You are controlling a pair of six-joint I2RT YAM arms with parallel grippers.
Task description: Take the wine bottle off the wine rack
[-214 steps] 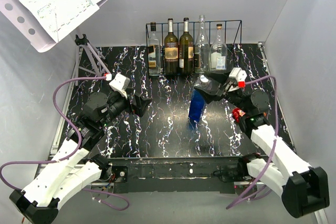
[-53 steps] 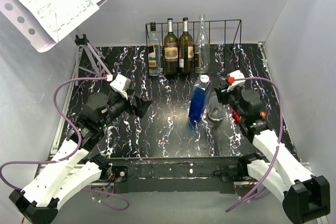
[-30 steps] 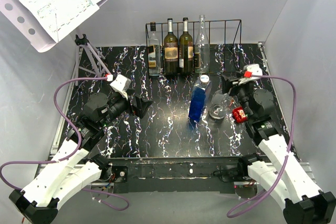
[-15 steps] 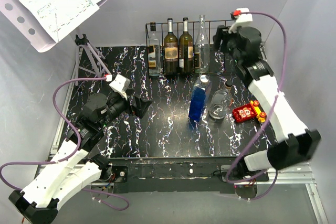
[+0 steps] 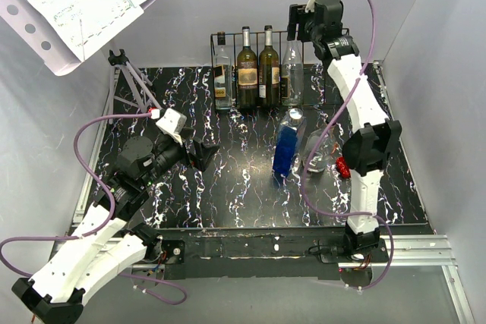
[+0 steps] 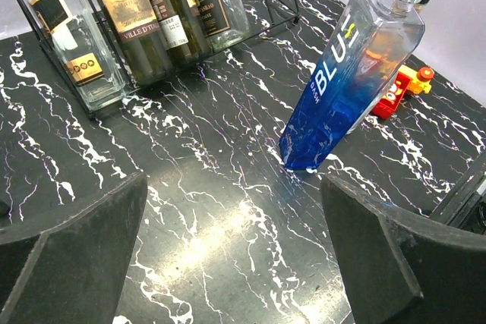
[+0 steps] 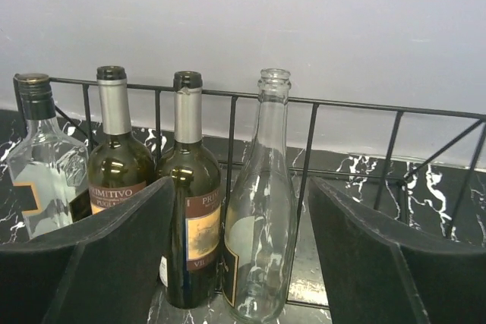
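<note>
Right arm: since half a second ago it has stretched out and moved toward the wine rack [image 5: 338,31], to just above its top rail.
Right gripper [image 5: 298,29]: I see the fingers spread apart with nothing between them. They are short of the rack and touch no bottle.
Tall clear bottle [image 7: 262,210]: upright inside the rack, the rightmost of the four bottles there, with only bare wire to its right. I take it as the next bottle to come off.
Line of approach: from the wrist camera it stands straight ahead on the near side of the bars and near the middle of the finger gap. Its long axis is vertical and its mouth reaches above the top rail. I judge the neck to be the reachable part.
Dark wine bottle [image 7: 194,225]: just left of the clear one in the rack and also inside the finger gap, so I need to shift slightly right to avoid pinching both.
Rest of rack: another dark bottle [image 5: 247,66] and a square clear bottle [image 5: 222,73] lie further left.
Left gripper [image 6: 234,184]: fingers wide apart and empty, high over the table, well in front of the rack's left end. The right arm is far nearer.
In front of the rack: a blue bottle [image 5: 286,153] and a small clear bottle [image 5: 317,151] stand on the table.
</note>
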